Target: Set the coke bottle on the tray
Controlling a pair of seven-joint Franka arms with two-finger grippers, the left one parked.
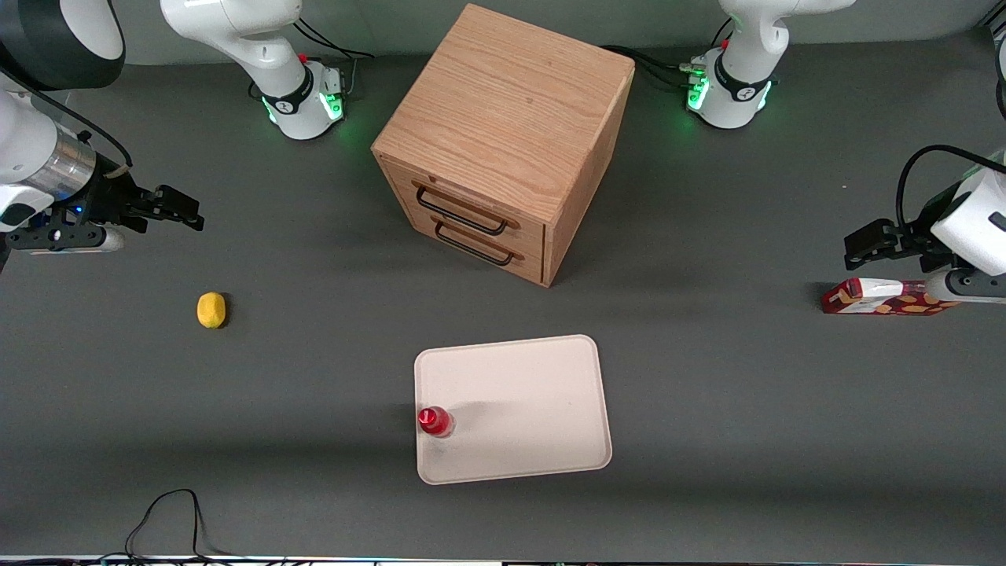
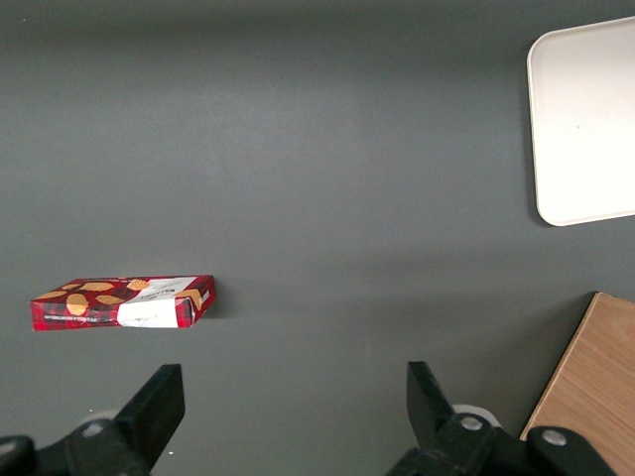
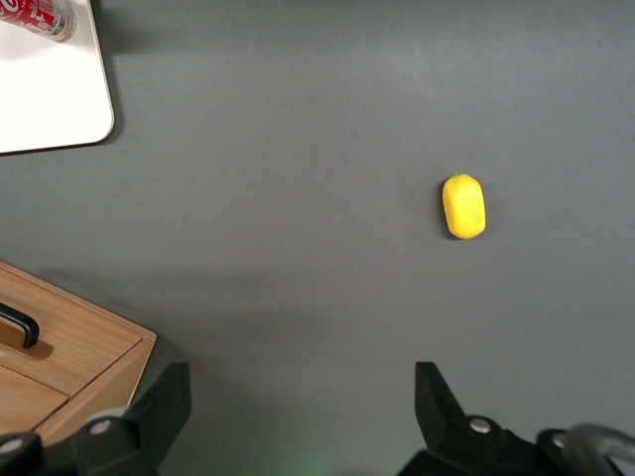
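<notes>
My fingers (image 1: 177, 208) hang above the bench (image 1: 314, 377) at the working arm's end, spread apart with nothing between them; the wrist view shows bare grey surface in the gap between the two pads (image 3: 149, 412).

The coke bottle (image 1: 435, 421) stands upright on the tray (image 1: 534, 401), right at the tray edge that faces my end of the bench, in the half nearer the front camera. Its red cap points up. In my wrist view the bottle (image 3: 38, 17) is only partly in frame, resting on the tray (image 3: 45, 99) near a rounded corner; white lettering shows on the red body.

The tray lies flat, nearer the front camera than the wooden drawer box (image 1: 507, 137). Both drawers of the box are shut, each with a dark handle on its front.

A lemon (image 1: 211, 309) lies on the bench, nearer the front camera than my fingers and well apart from the tray. In the wrist view the lemon (image 3: 464, 206) lies alone on the grey surface.

A flat red snack box (image 1: 884, 297) lies toward the parked arm's end of the bench.
</notes>
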